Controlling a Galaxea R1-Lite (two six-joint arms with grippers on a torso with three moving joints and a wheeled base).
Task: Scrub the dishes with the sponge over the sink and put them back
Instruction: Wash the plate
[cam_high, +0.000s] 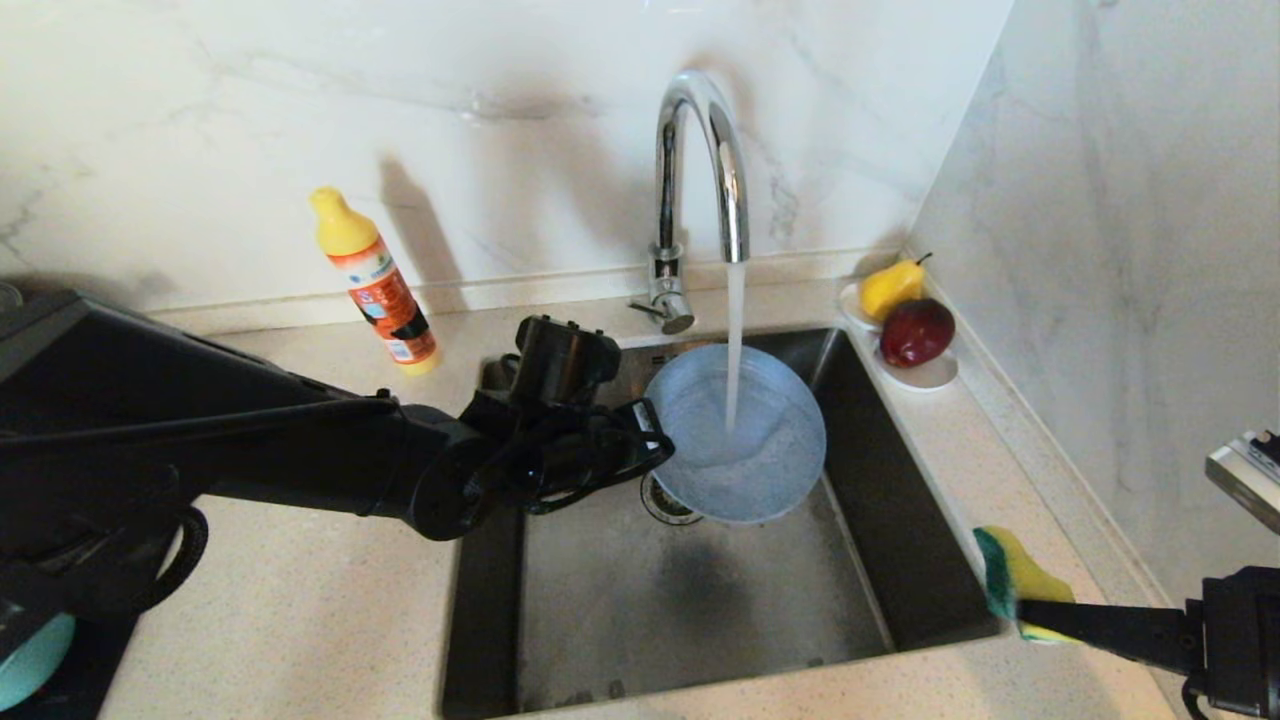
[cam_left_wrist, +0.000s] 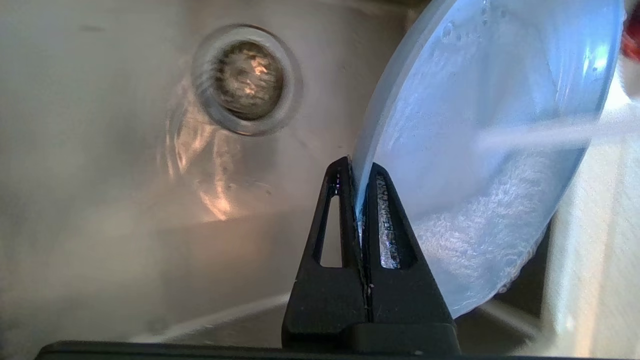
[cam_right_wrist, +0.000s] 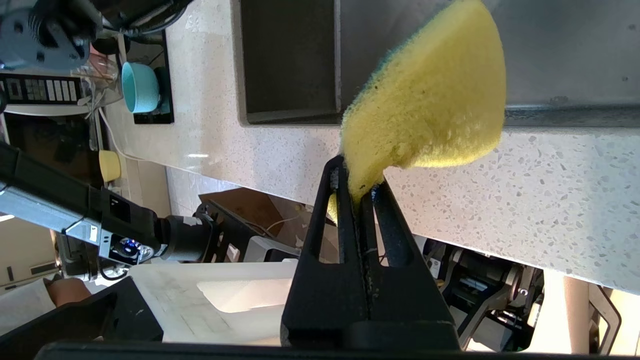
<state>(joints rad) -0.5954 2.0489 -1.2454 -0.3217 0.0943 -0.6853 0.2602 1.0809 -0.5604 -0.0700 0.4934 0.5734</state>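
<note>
Currently the left gripper (cam_left_wrist: 361, 182) is pinching the rim of the plate (cam_high: 745, 440) between its closed fingers, holding it tilted over the sink (cam_high: 900, 520). Just beyond the fingers, water is running from the tap (cam_high: 700, 160) onto the plate's inner face, and foam is gathering in the lower part of the dish. Below and beside the gripper, the drain (cam_left_wrist: 247, 80) is sitting in the wet basin floor. The left arm is reaching in from the robot's left, stretched nearly level across the counter, with its wrist bent toward the tap.

The right gripper (cam_right_wrist: 359, 187) is squeezing one corner of the sponge (cam_right_wrist: 430, 100), so the sponge is fanning out past the fingertips, yellow side toward the wrist camera. It is hanging above the counter edge at the sink's near right corner, well apart from the plate. The right arm is coming in low from the robot's right.

By the look of it, the task is at an early stage: the plate is being rinsed and looks not yet returned. A teal bowl (cam_right_wrist: 140, 87) is waiting on a dark surface beyond the left arm; a pink bowl is not in view. Behind the sink, a soap bottle (cam_high: 375, 280) is standing, and a pear (cam_high: 890, 288) with a red fruit (cam_high: 915, 332) is resting on a white dish (cam_high: 930, 375).
</note>
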